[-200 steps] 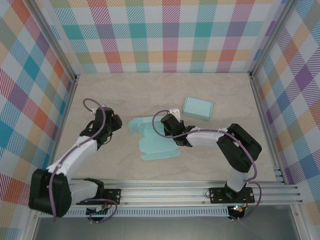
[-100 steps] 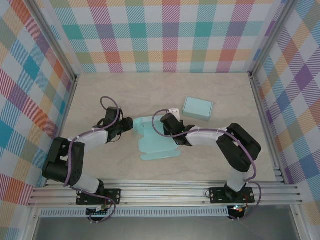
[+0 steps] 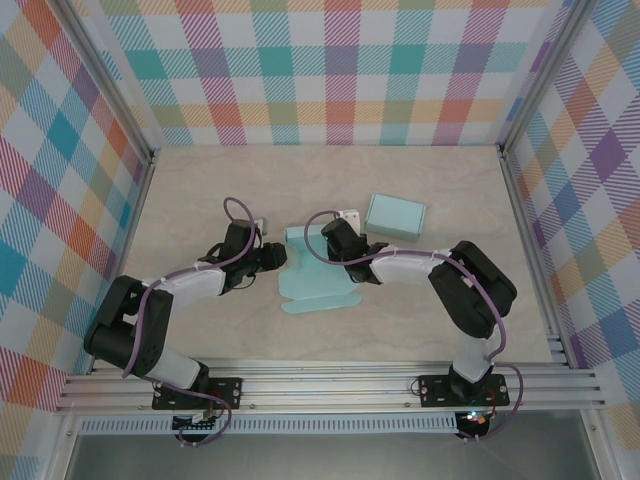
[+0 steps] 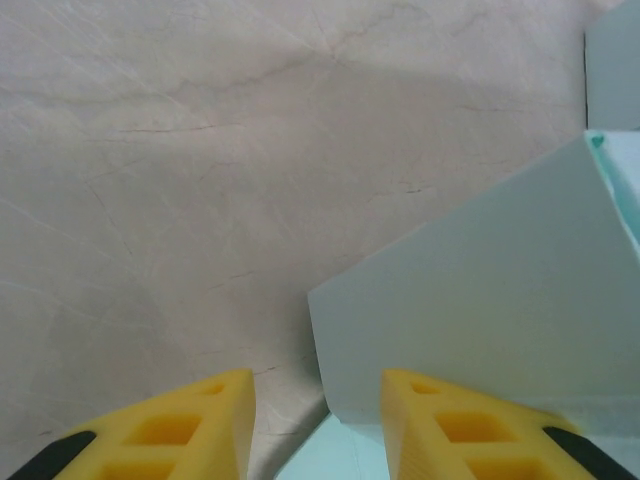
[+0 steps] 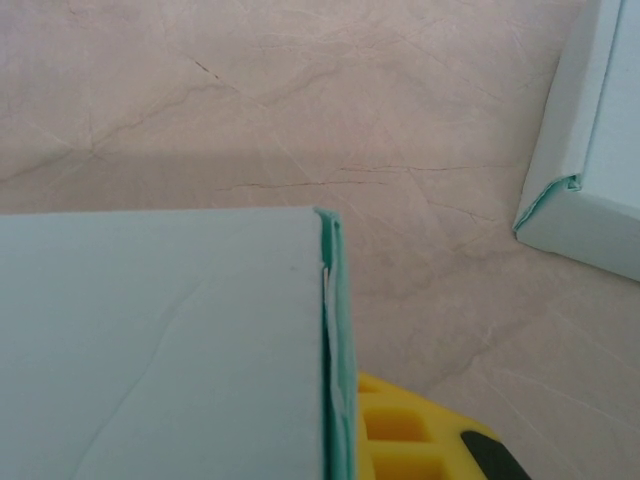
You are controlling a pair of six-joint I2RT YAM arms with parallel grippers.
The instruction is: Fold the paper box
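The teal paper box [image 3: 312, 285] lies partly flat at the table's middle, between both arms. My left gripper [image 3: 277, 257] is at its left edge. In the left wrist view its yellow fingers [image 4: 216, 428] stand apart, and the corner of a raised pale panel [image 4: 470, 290] reaches into the gap in front of the right finger. My right gripper [image 3: 329, 238] is at the box's far edge, shut on a doubled-over wall [image 5: 332, 330]. One yellow finger [image 5: 410, 440] shows beside that wall; the other is hidden behind the panel.
A finished teal box [image 3: 396, 216] [image 5: 590, 170] sits closed to the right of the right gripper, at the far side. Bare marble-patterned tabletop [image 3: 200, 190] surrounds the work, ringed by plaid walls and metal corner posts.
My left arm has swung right up to the box's left edge and its jaws have narrowed. The box's left flap no longer lies flat. The right gripper has stayed in place with its wall.
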